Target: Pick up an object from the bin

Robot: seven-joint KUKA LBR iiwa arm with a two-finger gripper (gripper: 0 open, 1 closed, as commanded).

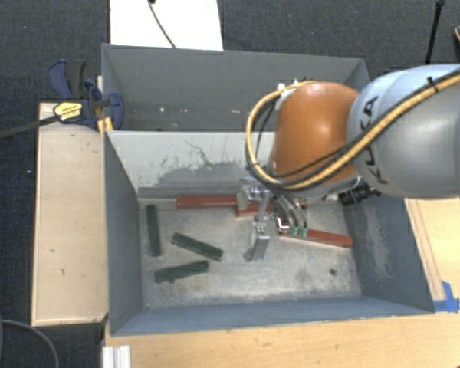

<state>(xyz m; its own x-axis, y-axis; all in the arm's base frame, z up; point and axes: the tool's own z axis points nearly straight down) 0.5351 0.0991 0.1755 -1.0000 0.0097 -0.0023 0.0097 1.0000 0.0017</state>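
in the middle of the grey metal bin (124,236), toward its back: gripper (254,250), hanging below the arm's orange cover (314,129), tip low over bare floor; whether it is spread or closed cannot be told.

- long red-brown bar (205,202): flat along the back wall, its right end just behind the gripper.
- short red-brown bar (328,239): just right of the gripper, slanting, with a green piece at its near end.
- slanted dark green bar (198,245): near the gripper's left, apart from it.
- front dark green bar (182,271): lower left, farther off.
- upright dark green bar (152,230): by the left wall, well apart.
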